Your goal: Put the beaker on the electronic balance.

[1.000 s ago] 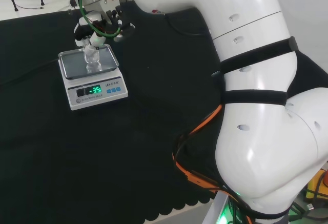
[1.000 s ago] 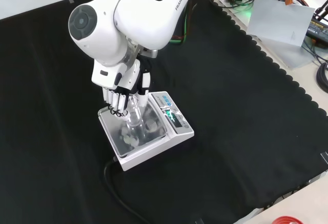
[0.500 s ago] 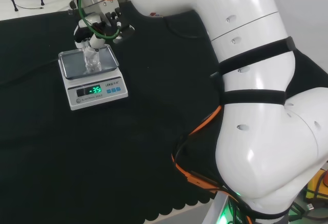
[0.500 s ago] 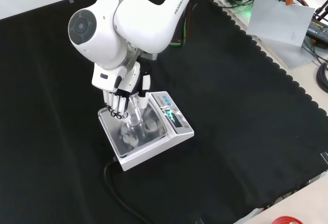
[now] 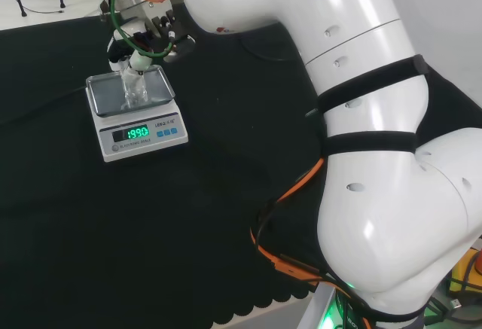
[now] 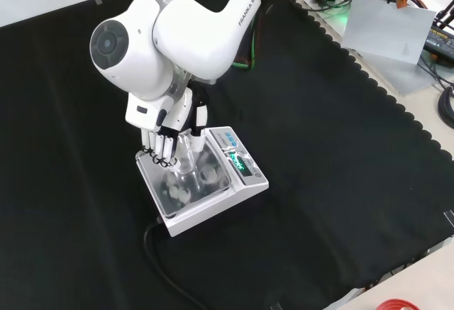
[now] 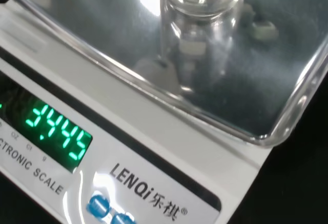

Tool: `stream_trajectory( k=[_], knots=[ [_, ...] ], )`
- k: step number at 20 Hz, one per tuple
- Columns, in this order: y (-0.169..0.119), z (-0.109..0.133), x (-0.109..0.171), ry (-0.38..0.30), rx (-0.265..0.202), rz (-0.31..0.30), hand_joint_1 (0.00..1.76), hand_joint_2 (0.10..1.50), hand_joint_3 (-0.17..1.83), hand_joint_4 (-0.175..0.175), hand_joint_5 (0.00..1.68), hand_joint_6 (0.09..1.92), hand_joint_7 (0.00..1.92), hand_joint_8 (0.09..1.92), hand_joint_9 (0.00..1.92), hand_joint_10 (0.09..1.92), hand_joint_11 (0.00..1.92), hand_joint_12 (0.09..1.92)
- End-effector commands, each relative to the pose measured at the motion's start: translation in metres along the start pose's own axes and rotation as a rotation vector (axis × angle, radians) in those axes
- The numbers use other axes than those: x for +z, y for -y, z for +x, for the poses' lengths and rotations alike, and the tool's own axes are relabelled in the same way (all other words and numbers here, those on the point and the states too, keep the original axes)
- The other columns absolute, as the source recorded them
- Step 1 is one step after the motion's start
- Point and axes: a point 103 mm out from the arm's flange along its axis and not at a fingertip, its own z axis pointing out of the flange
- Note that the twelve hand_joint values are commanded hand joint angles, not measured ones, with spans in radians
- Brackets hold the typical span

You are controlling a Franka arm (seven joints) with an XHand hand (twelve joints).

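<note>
Hand (image 6: 164, 127) fingers curled round beaker (image 6: 186, 155), upright on balance (image 6: 213, 200) pan; display lit.

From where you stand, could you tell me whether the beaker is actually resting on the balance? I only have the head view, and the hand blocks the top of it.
Observer: In the wrist view the beaker stands upright on the steel pan, its base reflected in the metal.
Operator: Thank you. Is the hand off it yet?
Observer: No; in the front view the hand has its fingers curled round the beaker's upper part.
Operator: Is the beaker well inside the pan?
Observer: Yes; the front view shows it near the middle of the electronic balance, clear of the pan's edges.
</note>
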Motion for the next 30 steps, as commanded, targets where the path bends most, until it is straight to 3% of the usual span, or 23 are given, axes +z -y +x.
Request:
stream_trajectory(
  k=[1, 4, 9, 12, 14, 16, 18, 19, 22, 24, 30],
  knots=[
    [0.003, -0.001, 0.002, 0.005, -0.004, 0.014, 0.97, 1.15, -0.17, -0.035, 0.46, 0.88, 0.48, 0.74, 0.86, 0.71, 0.64, 1.24],
    [0.005, -0.002, 0.002, 0.002, -0.006, 0.013, 0.96, 1.11, -0.17, -0.033, 0.36, 0.78, 0.39, 0.73, 0.82, 0.73, 0.61, 1.26],
    [0.008, -0.003, 0.002, 0.01, -0.008, 0.011, 0.95, 1.07, -0.17, -0.009, 0.21, 0.34, 0.13, 0.69, 0.76, 0.77, 0.57, 1.29],
    [0.01, -0.004, 0.001, 0.011, -0.007, 0.011, 0.93, 1.05, -0.17, 0.025, 0.14, 0.15, 0.02, 0.48, 0.7, 0.79, 0.55, 1.3],
    [0.011, -0.006, 0.003, -0.004, -0.004, 0.024, 0.9, 1.03, -0.17, 0.047, 0.11, 0.09, 0.0, 0.23, 0.44, 0.77, 0.43, 1.33],
    [0.011, -0.007, 0.005, -0.011, -0.004, 0.034, 0.88, 1.02, -0.17, 0.062, 0.1, 0.09, 0.0, 0.16, 0.13, 0.66, 0.16, 1.38],
    [0.013, -0.008, 0.005, -0.002, 0.002, 0.039, 0.87, 1.02, -0.17, 0.065, 0.09, 0.09, 0.0, 0.1, 0.03, 0.24, 0.04, 1.17],
    [0.014, -0.008, 0.005, 0.002, 0.005, 0.04, 0.87, 1.01, -0.17, 0.065, 0.09, 0.09, 0.0, 0.09, 0.01, 0.13, 0.02, 1.03],
    [0.02, -0.008, 0.003, 0.008, 0.008, 0.029, 0.82, 0.96, -0.17, 0.059, 0.05, 0.09, 0.0, 0.09, 0.0, 0.09, 0.0, 0.62],
    [0.029, -0.009, -0.003, 0.015, 0.006, -0.006, 0.77, 0.9, -0.17, 0.059, 0.01, 0.09, 0.0, 0.09, 0.0, 0.09, 0.0, 0.53],
    [0.049, -0.012, -0.026, -0.012, 0.002, -0.08, 0.67, 0.86, -0.13, 0.055, 0.0, 0.09, 0.0, 0.09, 0.0, 0.09, 0.0, 0.91]
  ],
)
